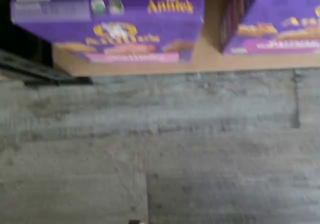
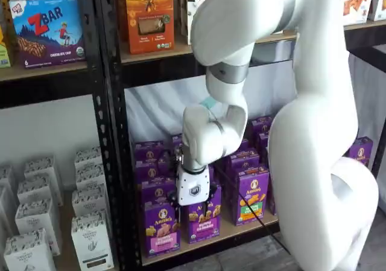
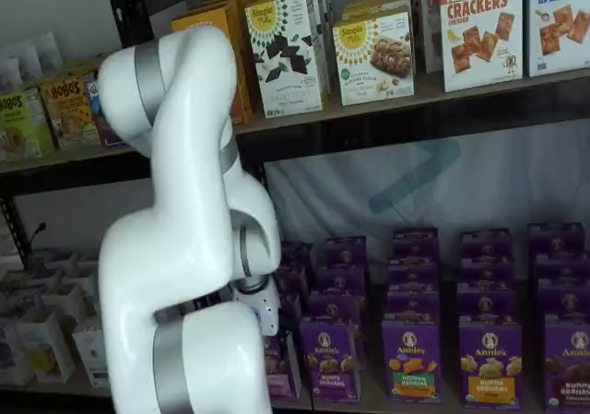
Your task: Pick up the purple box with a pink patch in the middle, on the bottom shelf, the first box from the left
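The purple box [image 2: 160,225] with its pink patch stands upright at the left end of the bottom shelf [image 2: 238,232], beside the black upright. It also shows in the wrist view, where the purple box [image 1: 115,29] sits close to the edge of the tan shelf board [image 1: 210,60]. In a shelf view the arm covers part of the purple box [image 3: 280,370]. My gripper [image 2: 197,213] hangs in front of the front row, just right of and above that box. It is open, with a gap between its black fingers [image 2: 184,207], and holds nothing.
More purple cartons fill the shelf: one with a purple band [image 2: 202,221], one with a green-and-orange patch [image 2: 254,197]. A black perforated upright [image 2: 106,138] stands left of the box, with white cartons [image 2: 36,223] beyond it. Grey floor [image 1: 160,149] lies below the shelf.
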Controlling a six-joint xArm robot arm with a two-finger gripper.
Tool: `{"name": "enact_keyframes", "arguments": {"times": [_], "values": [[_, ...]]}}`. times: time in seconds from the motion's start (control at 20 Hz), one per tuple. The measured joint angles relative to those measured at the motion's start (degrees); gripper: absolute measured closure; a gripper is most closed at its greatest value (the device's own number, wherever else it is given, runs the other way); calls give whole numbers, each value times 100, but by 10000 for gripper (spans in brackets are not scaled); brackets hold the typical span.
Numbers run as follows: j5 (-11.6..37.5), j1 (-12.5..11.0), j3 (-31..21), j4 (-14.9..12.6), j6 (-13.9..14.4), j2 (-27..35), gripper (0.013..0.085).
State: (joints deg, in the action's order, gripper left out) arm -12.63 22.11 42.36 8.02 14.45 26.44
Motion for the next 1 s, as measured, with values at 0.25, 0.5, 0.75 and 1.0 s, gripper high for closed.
{"name": "enact_keyframes", "arguments": {"times": [0.25, 0.5, 0.75, 1.0], "values": [[60, -72, 558, 270, -337, 446, 130], [1, -194, 1033, -219, 17, 777, 130], [-94, -289, 1480, -555, 250, 1046, 130], [-178, -334, 1830, -638, 283, 1242, 130]]}}
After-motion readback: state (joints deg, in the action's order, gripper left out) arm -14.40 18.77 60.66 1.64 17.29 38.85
